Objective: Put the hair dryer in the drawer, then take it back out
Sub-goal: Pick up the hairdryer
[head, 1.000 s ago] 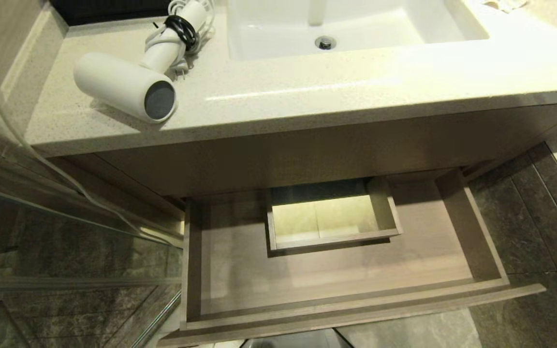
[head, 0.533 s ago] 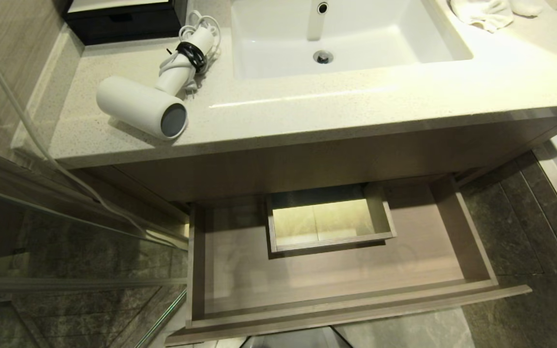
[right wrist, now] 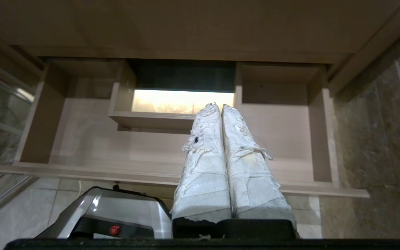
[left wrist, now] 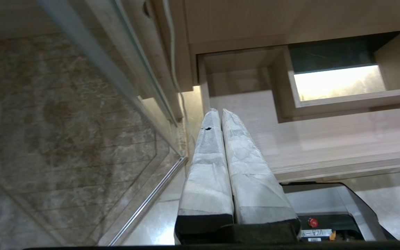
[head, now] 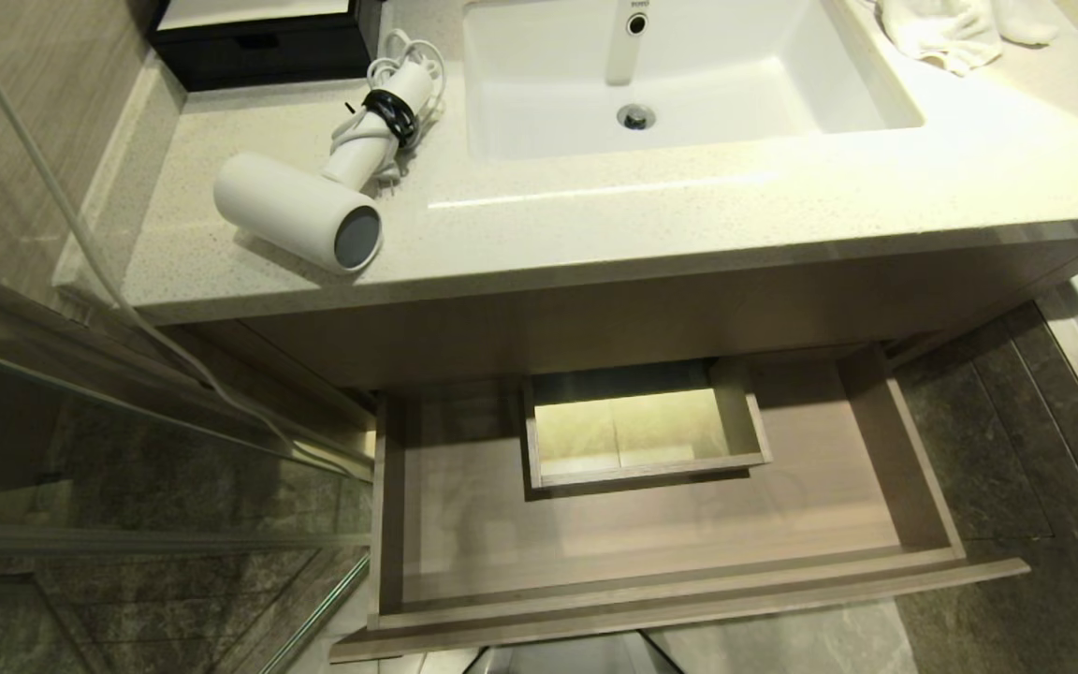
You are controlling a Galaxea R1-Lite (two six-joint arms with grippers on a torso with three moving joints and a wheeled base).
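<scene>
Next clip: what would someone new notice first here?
The small white hair dryer with its cord bundled lies on the pale speckled countertop, left of the white sink. Below it, the wide wood-grain drawer stands pulled open and holds nothing but its boxed square cutout.

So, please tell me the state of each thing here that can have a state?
drawer: pulled open, nothing inside it
hair dryer: lying on its side on the countertop, cord bundled on the handle
sink: no water in it
towel: crumpled beside the sink
left claw: shut, holding nothing
right claw: shut, holding nothing
</scene>
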